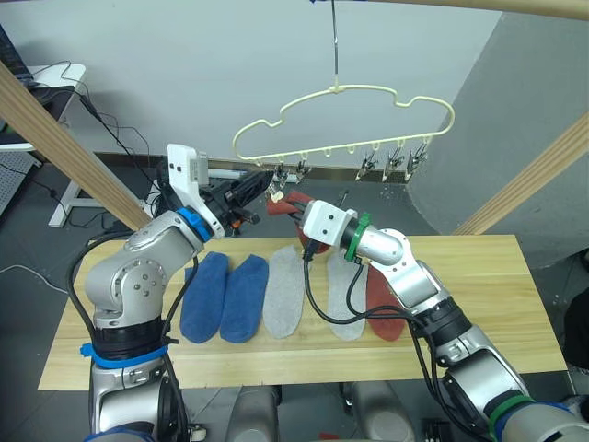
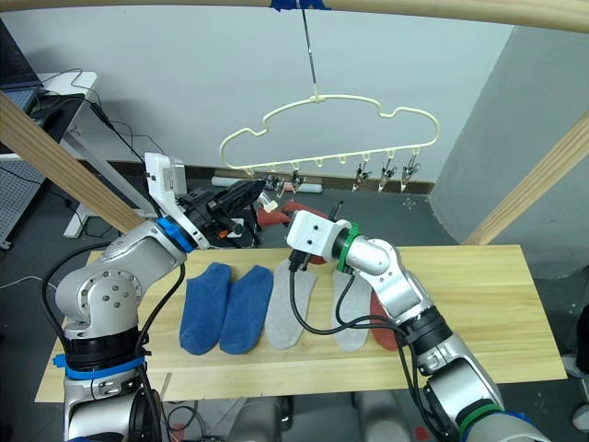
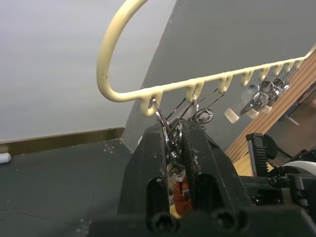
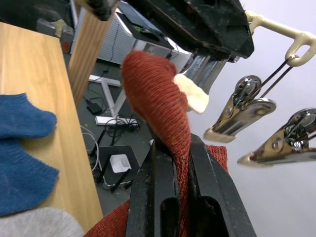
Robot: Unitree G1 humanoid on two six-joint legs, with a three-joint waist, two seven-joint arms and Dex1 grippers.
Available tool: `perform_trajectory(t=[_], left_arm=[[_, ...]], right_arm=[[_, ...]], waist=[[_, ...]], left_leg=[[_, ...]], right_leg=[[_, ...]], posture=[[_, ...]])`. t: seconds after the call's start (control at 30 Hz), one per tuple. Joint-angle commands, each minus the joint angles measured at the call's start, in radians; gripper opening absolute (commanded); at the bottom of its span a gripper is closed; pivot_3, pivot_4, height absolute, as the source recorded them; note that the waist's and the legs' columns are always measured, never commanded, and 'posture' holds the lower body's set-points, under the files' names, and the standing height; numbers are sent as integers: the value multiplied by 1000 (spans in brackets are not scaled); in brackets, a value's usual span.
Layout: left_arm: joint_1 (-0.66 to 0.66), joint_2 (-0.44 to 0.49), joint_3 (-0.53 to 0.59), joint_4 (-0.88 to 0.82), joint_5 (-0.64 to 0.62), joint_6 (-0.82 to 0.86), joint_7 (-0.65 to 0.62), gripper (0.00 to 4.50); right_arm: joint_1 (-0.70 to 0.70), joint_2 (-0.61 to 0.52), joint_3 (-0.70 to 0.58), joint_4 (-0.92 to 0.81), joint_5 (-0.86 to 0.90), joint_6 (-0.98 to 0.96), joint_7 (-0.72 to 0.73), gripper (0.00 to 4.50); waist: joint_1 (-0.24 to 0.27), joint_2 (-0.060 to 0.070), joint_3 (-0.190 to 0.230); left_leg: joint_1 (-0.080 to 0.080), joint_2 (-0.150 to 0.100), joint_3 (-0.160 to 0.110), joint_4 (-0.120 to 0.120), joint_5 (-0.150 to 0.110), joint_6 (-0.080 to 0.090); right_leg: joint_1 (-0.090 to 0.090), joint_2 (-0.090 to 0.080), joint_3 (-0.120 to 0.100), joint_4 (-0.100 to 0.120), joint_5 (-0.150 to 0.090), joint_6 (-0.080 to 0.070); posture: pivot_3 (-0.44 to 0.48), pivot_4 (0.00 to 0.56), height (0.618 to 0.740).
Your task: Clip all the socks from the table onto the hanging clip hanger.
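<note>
The pale yellow clip hanger hangs by its hook above the table. My left gripper is shut on the hanger's leftmost metal clip, squeezing it. My right gripper is shut on a rust red sock and holds its end right up at that clip's cream-tipped jaws. On the table lie two blue socks, two light grey socks and another rust red sock, partly under my right arm.
Several free clips hang along the hanger's right half. Wooden poles slant at the left and right, with a top pole carrying the hook. Cables and a white stand are on the floor beyond.
</note>
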Motion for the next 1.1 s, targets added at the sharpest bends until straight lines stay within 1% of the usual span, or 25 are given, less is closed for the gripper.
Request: perform_trajectory(t=[0.03,0.3,0.33,0.67,0.87,1.1], left_arm=[[1,3,6,-66,-55,22,0,127],[6,7,13,-68,-76,46,29,127],[5,7,15,-64,-75,44,31,852],[12,17,13,-61,-68,47,32,3596],[36,35,24,-79,-88,63,19,3596],[103,111,23,-103,-114,82,-39,3596]], right_arm=[[-29,11,-17,-2,-2,-41,-28,0],[-50,32,-17,25,0,-62,-46,0],[-52,35,-16,25,1,-63,-46,0],[-52,54,-19,20,18,-67,-31,0],[-47,55,-13,18,24,-64,-21,0],[-33,47,0,9,16,-53,3,0]], waist=[[0,0,0],[0,0,0],[0,0,0],[-1,0,0],[-1,0,0],[-1,1,1]], left_leg=[[0,0,0,0,0,0],[0,0,0,1,0,0],[0,0,0,2,0,0],[0,0,0,11,0,0],[0,0,0,11,0,0],[0,0,0,11,0,0]], right_leg=[[0,0,0,0,0,0],[-1,0,0,4,0,0],[-1,0,0,5,0,0],[-1,1,0,12,0,0],[-1,1,0,12,0,0],[-1,1,1,12,0,0]], posture=[[-144,319,740],[-138,318,740],[-138,318,740],[-135,316,740],[-135,314,740],[-132,313,740]])
